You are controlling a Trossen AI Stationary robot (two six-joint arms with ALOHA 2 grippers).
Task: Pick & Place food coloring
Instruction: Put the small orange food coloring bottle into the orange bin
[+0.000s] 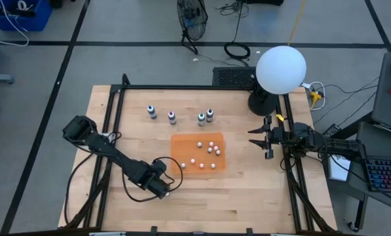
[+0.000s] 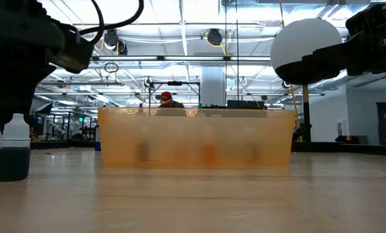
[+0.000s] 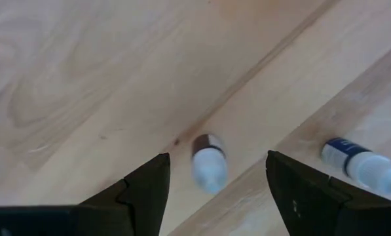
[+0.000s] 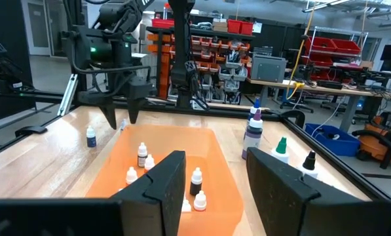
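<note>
Four food coloring bottles stand upright in a row on the table's far side: blue, purple, green and black. The purple, green and black ones also show in the right wrist view. My left gripper is open and points down near the tray's near left corner. Its fingers stand on either side of a small white-capped bottle on the table without touching it. A blue one stands beside it. My right gripper is open and empty at the table's right.
An orange tray in the table's middle holds several small white-capped bottles. A lamp with a white globe stands at the far right corner. A dark-blue bottle shows at the left of the low view. A black frame borders the table.
</note>
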